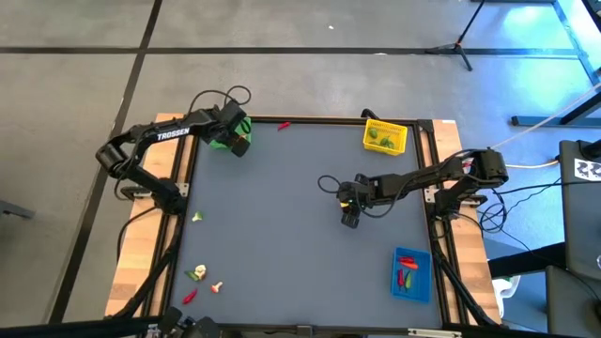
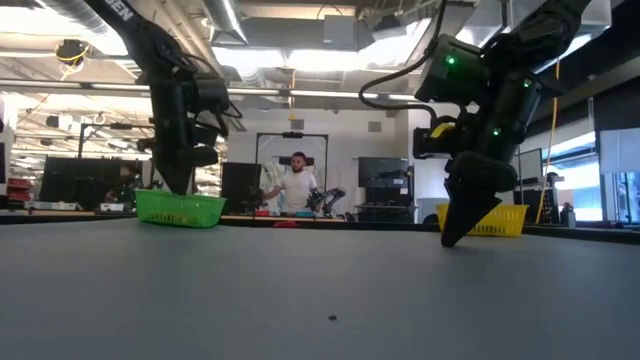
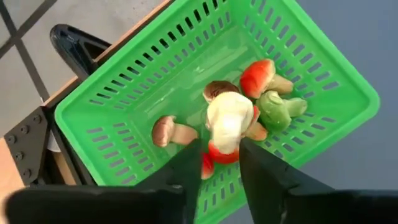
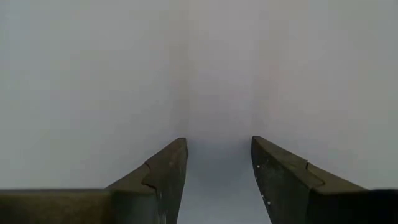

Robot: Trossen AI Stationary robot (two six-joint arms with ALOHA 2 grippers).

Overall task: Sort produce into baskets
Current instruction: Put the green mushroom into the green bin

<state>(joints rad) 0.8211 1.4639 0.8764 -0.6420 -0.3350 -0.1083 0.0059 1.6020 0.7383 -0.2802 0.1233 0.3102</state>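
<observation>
The left hand hovers over the green basket at the counter's 11 o'clock corner, fingers parted around a pale mushroom piece for dropping among others. The right hand waits open, empty, near centre.

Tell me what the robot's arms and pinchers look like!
Both arms are dark, nearly black, built of jointed links. The left arm has white TROSSEN lettering on it. Black cables loop off both arms, and the right arm shows small green lights in the low view. The left gripper and the right gripper each have two flat dark fingers tapering toward the tips.
</observation>
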